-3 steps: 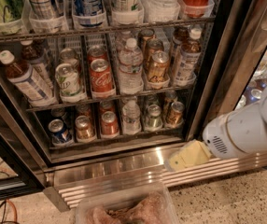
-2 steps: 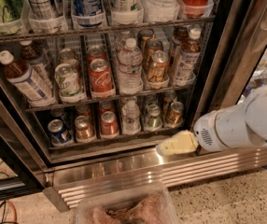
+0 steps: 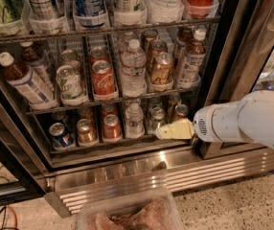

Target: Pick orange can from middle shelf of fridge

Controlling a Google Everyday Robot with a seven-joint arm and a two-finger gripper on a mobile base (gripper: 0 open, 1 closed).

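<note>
The gripper [image 3: 175,129] is hanging low, before the bottom rack; whether it is open or closed I cannot tell. The orange can [image 3: 161,68] is standing upright at the front of the middle shelf [image 3: 120,98] of the fridge [image 3: 223,56], above the gripper and slightly left in the view. It is standing between one water bottle [image 3: 133,67] and one tea bottle [image 3: 189,63]. Two similar cans seem to be waiting behind it.

Middle shelf [image 3: 113,100] fronts three cans [image 3: 102,78], three bottles [image 3: 133,68]; one tool [image 3: 161,132] hovers below.

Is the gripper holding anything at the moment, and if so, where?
Nothing: the gripper sits below the orange can, which stands on the middle shelf.
</note>
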